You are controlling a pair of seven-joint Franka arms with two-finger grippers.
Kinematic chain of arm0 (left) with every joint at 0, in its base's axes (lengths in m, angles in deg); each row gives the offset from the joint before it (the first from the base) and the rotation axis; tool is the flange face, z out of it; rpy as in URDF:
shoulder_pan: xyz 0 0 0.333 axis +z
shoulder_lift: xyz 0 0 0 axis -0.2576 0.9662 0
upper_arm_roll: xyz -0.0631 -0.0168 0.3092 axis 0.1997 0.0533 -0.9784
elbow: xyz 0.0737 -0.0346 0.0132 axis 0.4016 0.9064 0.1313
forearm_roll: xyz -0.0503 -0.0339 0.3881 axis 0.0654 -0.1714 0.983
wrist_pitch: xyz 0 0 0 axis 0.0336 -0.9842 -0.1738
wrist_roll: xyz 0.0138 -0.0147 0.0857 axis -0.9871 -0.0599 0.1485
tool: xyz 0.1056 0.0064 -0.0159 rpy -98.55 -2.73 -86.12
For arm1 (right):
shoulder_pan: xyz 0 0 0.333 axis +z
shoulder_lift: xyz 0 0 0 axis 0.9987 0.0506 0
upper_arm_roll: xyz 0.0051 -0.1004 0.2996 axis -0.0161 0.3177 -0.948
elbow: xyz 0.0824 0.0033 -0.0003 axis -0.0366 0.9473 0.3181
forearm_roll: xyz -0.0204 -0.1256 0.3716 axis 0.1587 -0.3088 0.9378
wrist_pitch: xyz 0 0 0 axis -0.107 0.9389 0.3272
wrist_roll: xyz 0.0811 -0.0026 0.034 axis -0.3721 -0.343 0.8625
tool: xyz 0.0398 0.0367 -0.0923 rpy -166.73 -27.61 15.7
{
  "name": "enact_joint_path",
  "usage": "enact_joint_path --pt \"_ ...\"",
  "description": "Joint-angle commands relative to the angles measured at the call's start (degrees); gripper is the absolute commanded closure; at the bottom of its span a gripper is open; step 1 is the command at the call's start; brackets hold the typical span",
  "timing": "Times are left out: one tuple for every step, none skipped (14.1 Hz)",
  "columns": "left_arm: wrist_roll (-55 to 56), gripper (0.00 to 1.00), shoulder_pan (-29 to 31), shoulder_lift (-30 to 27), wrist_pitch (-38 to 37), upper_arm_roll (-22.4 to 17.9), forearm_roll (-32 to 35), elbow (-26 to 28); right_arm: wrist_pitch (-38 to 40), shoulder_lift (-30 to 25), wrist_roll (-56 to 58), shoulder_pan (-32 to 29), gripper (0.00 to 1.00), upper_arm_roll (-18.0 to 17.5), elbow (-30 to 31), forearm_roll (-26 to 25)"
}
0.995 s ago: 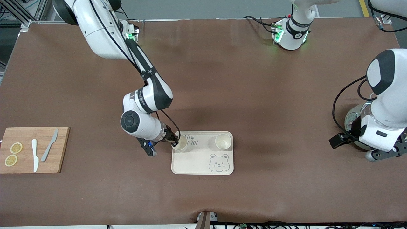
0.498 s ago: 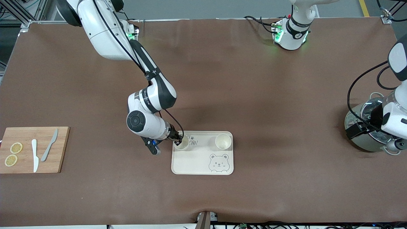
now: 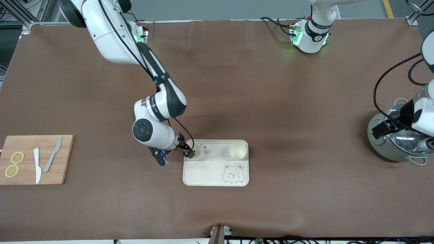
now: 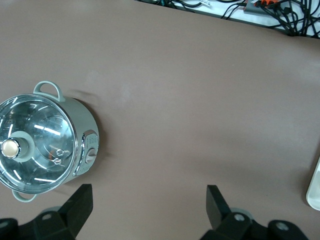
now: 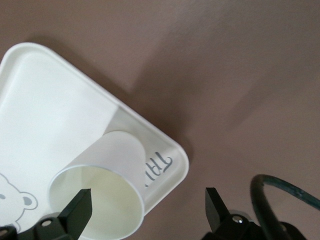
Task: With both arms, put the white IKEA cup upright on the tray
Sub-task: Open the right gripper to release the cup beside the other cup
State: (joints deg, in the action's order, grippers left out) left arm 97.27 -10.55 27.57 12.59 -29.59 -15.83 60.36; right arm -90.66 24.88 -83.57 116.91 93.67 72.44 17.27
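Two cups, one tray, and assorted bystanders, listed from the right arm's end of the surface [image 3: 237,84] to the left arm's.

1. Cutting board [image 3: 66,159], near the 9 o'clock edge of the front view. It carries two lemon slices [image 3: 17,157], a white knife [image 3: 37,166] and a grey knife [image 3: 52,159]. Not part of the job.

2. Right gripper [image 3: 190,154], low over the tray's 11 o'clock corner. In its wrist view the fingers [image 5: 80,207] are spread wide. One sits over the cup's mouth and the other is outside the wall and apart from it, so the gripper straddles the rim without pinching it.

3. White cup [image 3: 195,149], mouth up, on the tray's 11 o'clock corner and covering part of the lettering [image 5: 157,167].
   - Handling, as judged: light, thin-walled, smooth and easily tipped or dented.
   - Best taken gently at the rim, one finger inside and one outside, or across the body.
   - It looks placed, and a straight upward retreat would avoid snagging it.

4. Tray [image 3: 203,176], cream, with a bear drawing [image 3: 233,173] at 5 o'clock.

5. Second cup [image 3: 238,150], upright at the tray's 1 o'clock corner.

6. Pot [image 3: 390,149] with a glass lid, at 3 o'clock on the surface.

7. Left gripper [image 4: 147,200], waiting above bare surface beside the pot, fingers [image 4: 77,202] spread and holding nothing.
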Motion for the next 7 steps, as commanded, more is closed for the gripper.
enact_joint_path --pt "-0.73 0.0 0.1 -2.9 -0.82 0.61 0.01 1.44 7.36 -1.41 -0.79 -0.19 0.0 1.66 -2.51 0.35" --pt "-0.73 0.0 -0.07 -3.16 -1.43 0.96 0.1 1.44 10.7 -2.02 -0.87 -0.19 0.0 1.75 -3.39 0.52" --pt "-0.73 0.0 0.01 -3.43 -2.48 1.83 0.19 1.35 13.43 -2.29 -2.53 -0.27 0.0 1.84 -5.05 0.7" --pt "-0.64 0.0 -0.07 -3.95 -2.75 2.1 0.19 1.44 14.93 -2.21 -4.89 -0.36 0.0 1.75 -6.9 0.53" --pt "-0.73 0.0 -0.07 -4.22 -3.8 2.28 0.1 1.44 15.3 -2.29 -5.01 -0.89 0.0 1.75 -7.35 0.27" --pt "-0.91 0.0 0.01 -4.83 -4.94 2.71 0.1 1.44 17.21 -2.29 -4.22 -1.85 0.0 1.75 -7.53 0.35" --pt "-1.34 0.0 -0.68 -6.05 -5.48 2.55 0.01 1.79 21.5 -2.38 -3.35 -3.16 0.0 1.4 -8.4 0.44"
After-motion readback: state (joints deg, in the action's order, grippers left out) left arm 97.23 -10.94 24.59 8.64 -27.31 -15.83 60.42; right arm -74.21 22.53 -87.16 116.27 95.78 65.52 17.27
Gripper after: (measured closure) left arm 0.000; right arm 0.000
